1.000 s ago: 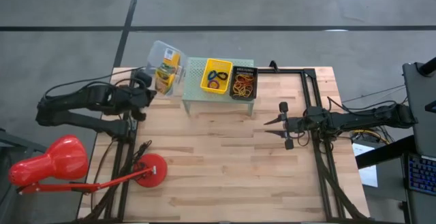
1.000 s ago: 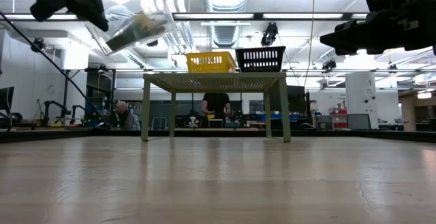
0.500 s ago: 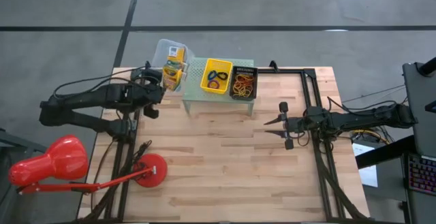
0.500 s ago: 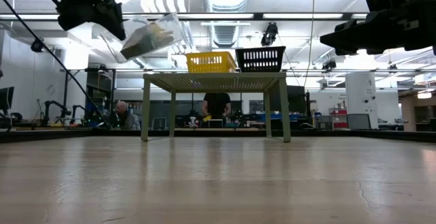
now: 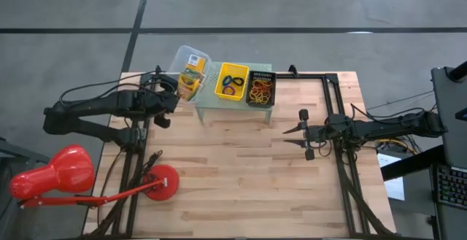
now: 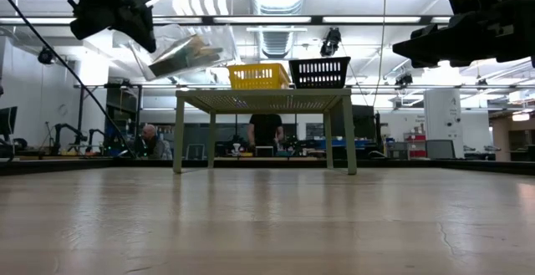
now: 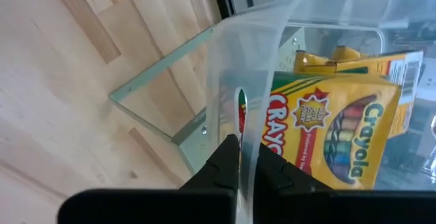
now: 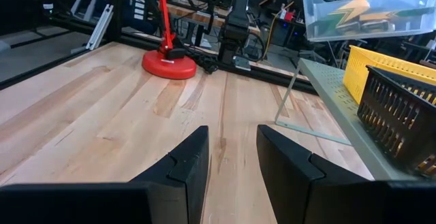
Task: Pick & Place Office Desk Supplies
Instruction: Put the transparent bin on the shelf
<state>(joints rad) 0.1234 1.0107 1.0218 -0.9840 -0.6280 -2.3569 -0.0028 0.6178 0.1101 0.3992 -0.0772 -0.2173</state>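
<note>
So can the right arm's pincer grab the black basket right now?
Probably yes. The right pincer hangs open over bare table, and nothing lies between it and the black basket on the green stand. The left pincer, holding the clear bin, is off at the stand's other end.

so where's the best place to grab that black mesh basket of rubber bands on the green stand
Take the black mesh basket by one of its thin upright side walls, coming straight down from above. Its top is open and the wall is narrow enough to pinch. The side away from the yellow basket looks freest, and the right hand, open, is nearer.
</note>
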